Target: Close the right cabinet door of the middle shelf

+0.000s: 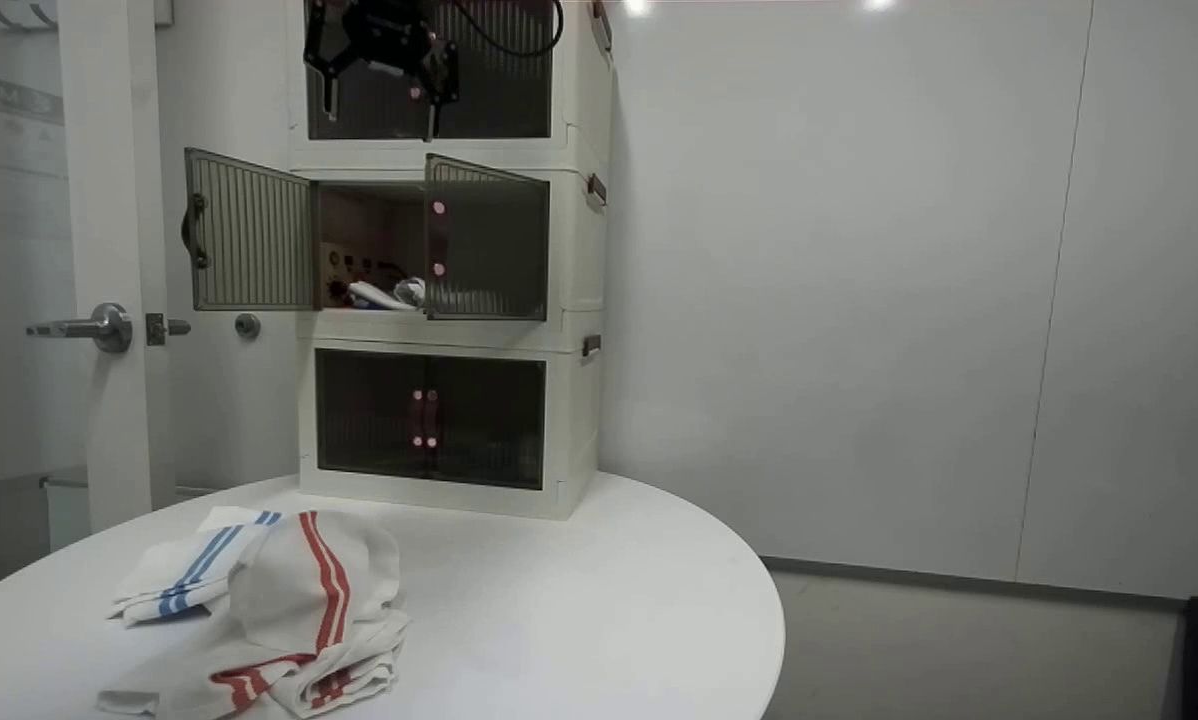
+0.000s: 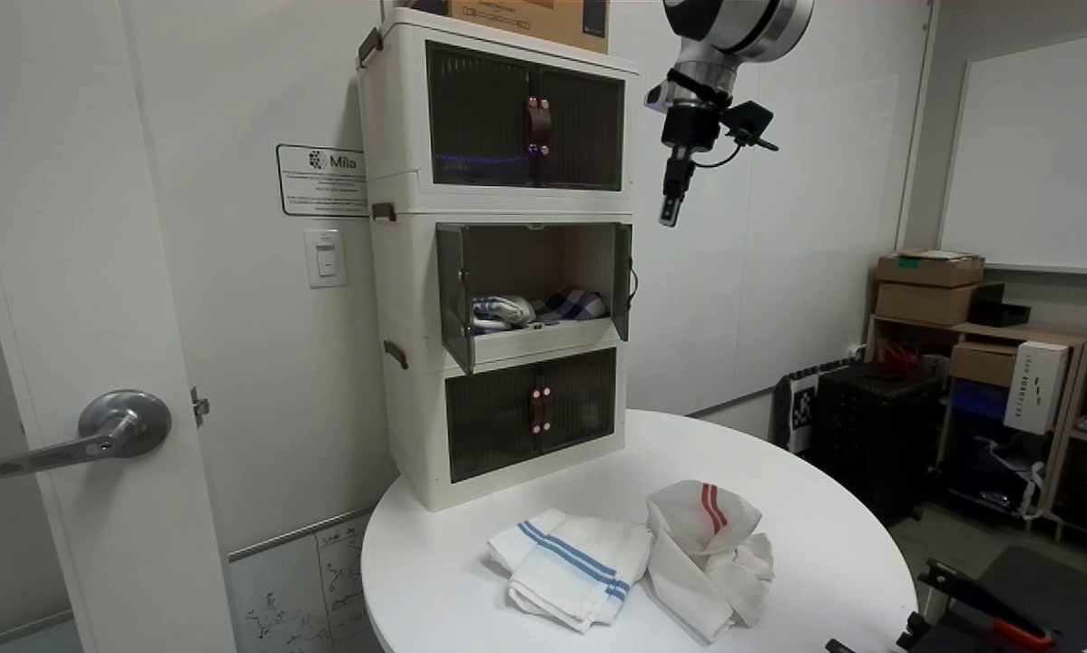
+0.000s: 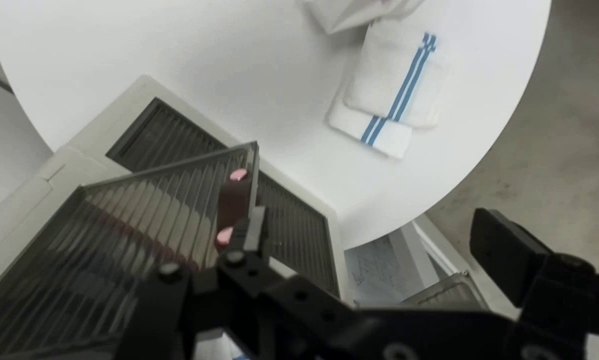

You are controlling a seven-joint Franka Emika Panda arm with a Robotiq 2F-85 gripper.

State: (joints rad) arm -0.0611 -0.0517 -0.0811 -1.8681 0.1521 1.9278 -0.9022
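Set well back, both exterior views face the white cabinet (image 2: 525,201) across the round desk (image 1: 599,600), each angled from a different side; they share the cabinet's front and the cloths (image 2: 571,567). The wrist view looks steeply down past the hand (image 1: 381,122), close to the right cabinet door (image 3: 189,200).

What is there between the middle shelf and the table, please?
Between the middle shelf and the table stands the bottom tier, with its two doors shut. Both exterior views show this.
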